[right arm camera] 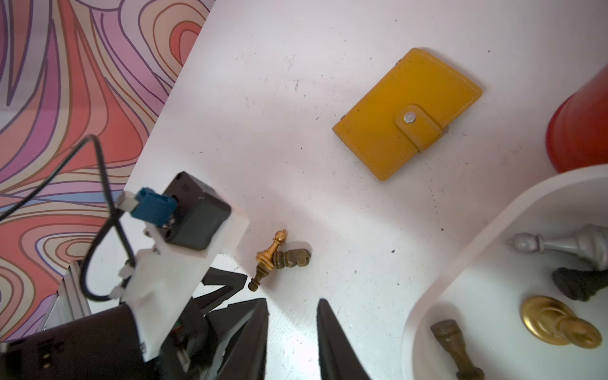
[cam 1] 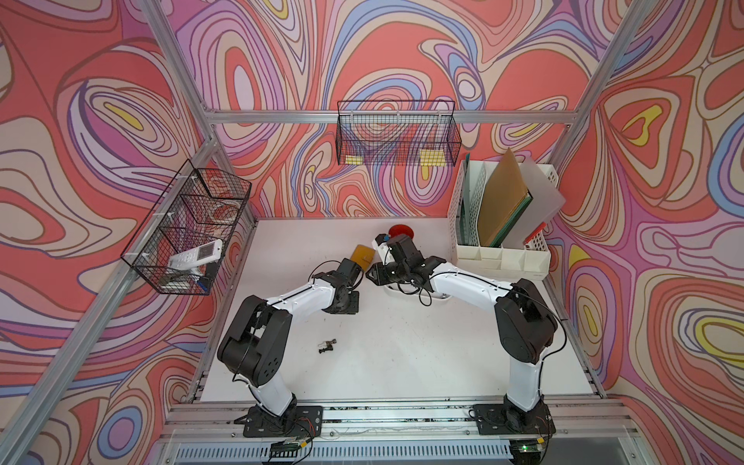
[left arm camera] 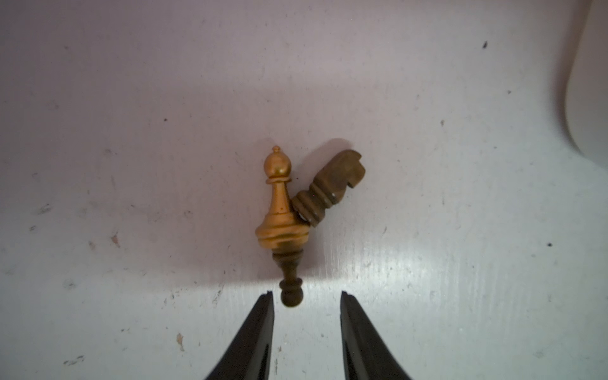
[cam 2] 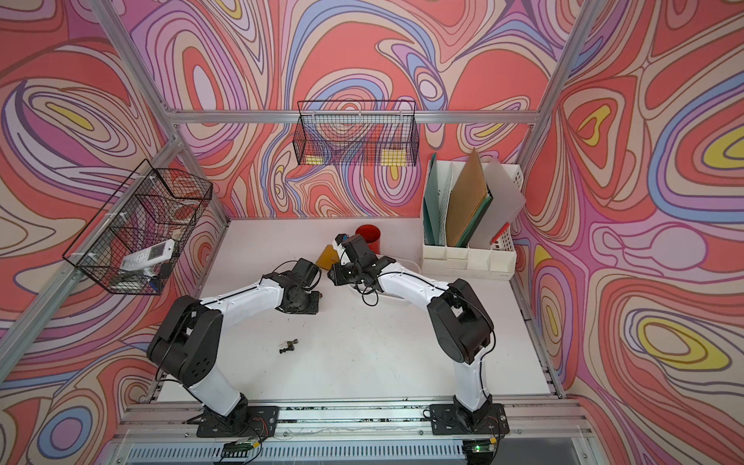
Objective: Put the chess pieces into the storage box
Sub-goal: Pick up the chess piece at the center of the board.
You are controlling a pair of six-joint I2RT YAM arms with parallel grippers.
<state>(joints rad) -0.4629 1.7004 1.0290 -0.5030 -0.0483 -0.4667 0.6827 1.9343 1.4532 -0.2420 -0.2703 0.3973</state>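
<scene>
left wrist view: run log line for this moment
left gripper: open, tips flanking dark pawn | gold piece, dark knight: lying, bases touching | right gripper: open, empty | storage box: holds pieces

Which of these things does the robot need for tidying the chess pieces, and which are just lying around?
For the job:
gold piece, brown knight, dark piece, storage box

Just lying about:
yellow wallet, red cup, file organiser, remote
</scene>
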